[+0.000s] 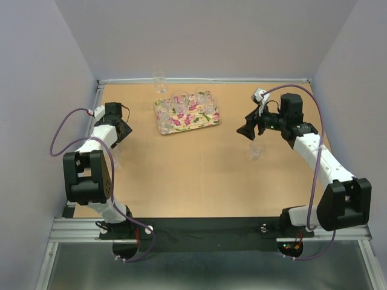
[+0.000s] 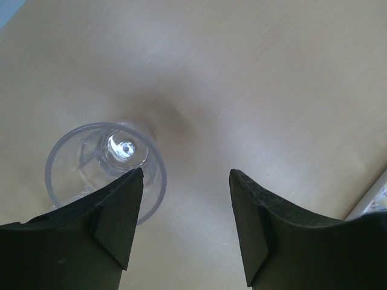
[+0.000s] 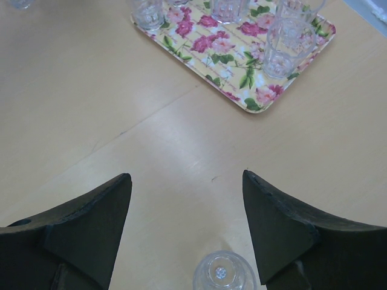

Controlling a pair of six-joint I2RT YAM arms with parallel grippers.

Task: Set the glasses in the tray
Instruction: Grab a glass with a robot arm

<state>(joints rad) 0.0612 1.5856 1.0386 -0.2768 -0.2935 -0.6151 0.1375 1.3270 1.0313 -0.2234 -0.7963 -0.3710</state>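
Step in hand, as I read it: picking up the left glass (image 2: 97,160) with the left gripper (image 2: 185,175).

- Left gripper: fingers apart at a medium gap, the right edge of the left glass's rim showing between them, holding nothing.
- In the left wrist view the left glass is off-centre. It lies at about 9 o'clock from the gap, partly under the left finger.
- To do it well: shift the gripper toward 9 o'clock until the glass is centred between the pads. Come down past the rim, then close on the wall below the lip. Closing from the present spot would probably clip the rim and tip or shove it. It is clear and smooth, so likely slippery; squeeze gently.
- Right gripper (image 3: 185,176): fingers wide, empty. The right glass (image 3: 221,275) stands on the table at 6 o'clock in its wrist view, not gripped.

Where things are, top view:
- The tray (image 1: 208,122) is at roughly 12 o'clock from table centre, a little left.
- The glasses on the tray (image 1: 179,98) stand in a cluster.
- The back glass (image 1: 160,81) is off the tray, at the tray's 11 o'clock, by the far edge.
- The right glass is at 3 o'clock.
- The left glass is at 9 o'clock, faint there.

Orientation:
- Every glass I can make out is upright, mouth up, long axis vertical.
- The tray lies flat, long axis roughly 9-to-3, right end a touch farther back.
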